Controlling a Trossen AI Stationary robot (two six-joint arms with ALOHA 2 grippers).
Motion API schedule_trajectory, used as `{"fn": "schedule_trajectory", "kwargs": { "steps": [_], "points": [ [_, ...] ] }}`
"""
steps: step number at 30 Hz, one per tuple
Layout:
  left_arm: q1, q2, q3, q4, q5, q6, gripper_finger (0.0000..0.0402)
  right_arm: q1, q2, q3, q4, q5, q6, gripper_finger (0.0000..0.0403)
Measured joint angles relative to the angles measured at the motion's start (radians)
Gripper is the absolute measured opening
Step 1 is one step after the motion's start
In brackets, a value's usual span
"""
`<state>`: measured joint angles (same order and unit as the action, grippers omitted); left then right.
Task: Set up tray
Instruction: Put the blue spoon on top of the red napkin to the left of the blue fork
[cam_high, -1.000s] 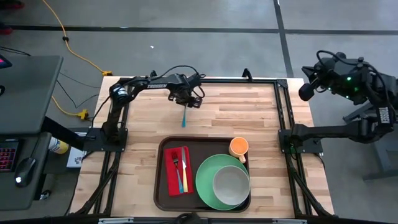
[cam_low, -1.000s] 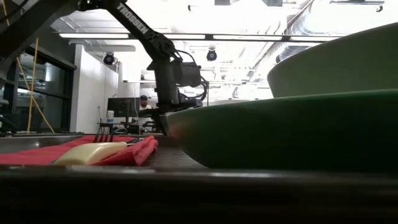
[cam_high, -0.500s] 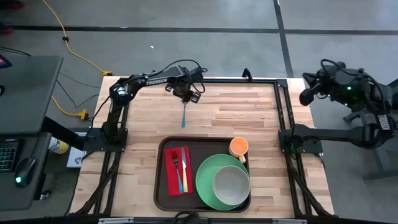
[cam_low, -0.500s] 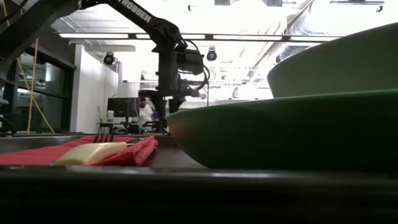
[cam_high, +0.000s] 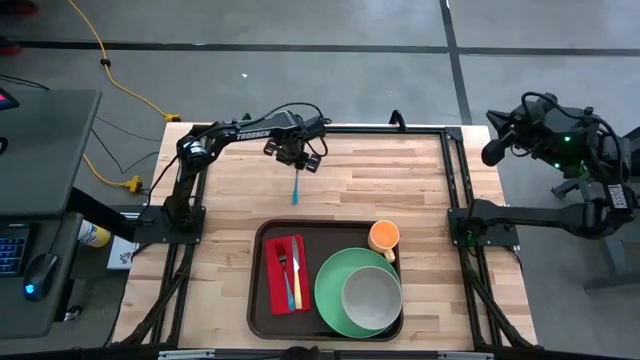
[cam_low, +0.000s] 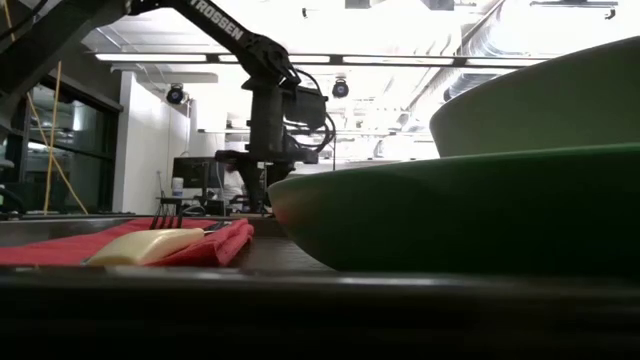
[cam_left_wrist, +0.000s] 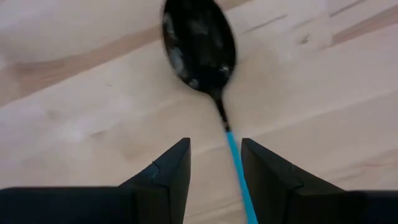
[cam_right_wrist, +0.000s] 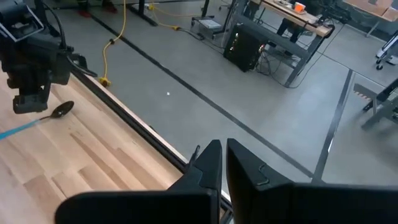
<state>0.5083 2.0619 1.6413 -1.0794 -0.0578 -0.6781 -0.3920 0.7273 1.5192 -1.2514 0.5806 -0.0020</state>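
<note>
The left end effector (cam_high: 295, 155) hangs over the far part of the counter (cam_high: 420, 185), its fingers spread to either side of the blue handle of a spoon (cam_left_wrist: 208, 68), apparently lined up to pinch it. The tray (cam_high: 262, 300) sits at the counter's near edge, already carrying a red napkin (cam_high: 275, 272), green plate (cam_high: 330, 295), bowl (cam_high: 372, 297) and orange cup (cam_high: 384, 236). The right end effector (cam_right_wrist: 222, 158), fingers nearly pressed together, waits off the counter.

White capitals reading "TROSSEN" run along the left arm (cam_low: 215, 22), clearest from bench height. From overhead the same lettering shows small on that arm's forearm. The right arm bears it too; nothing else here carries words I can read.
</note>
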Motion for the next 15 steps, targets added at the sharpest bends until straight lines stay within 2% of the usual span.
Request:
{"fn": "schedule_trajectory", "kwargs": {
  "steps": [15],
  "points": [
    [-0.019,0.046,-0.003,0.035,0.031,-0.041,0.0172,0.0,-0.001,0.0,0.0,-0.01,0.012,0.0]
  ]
}}
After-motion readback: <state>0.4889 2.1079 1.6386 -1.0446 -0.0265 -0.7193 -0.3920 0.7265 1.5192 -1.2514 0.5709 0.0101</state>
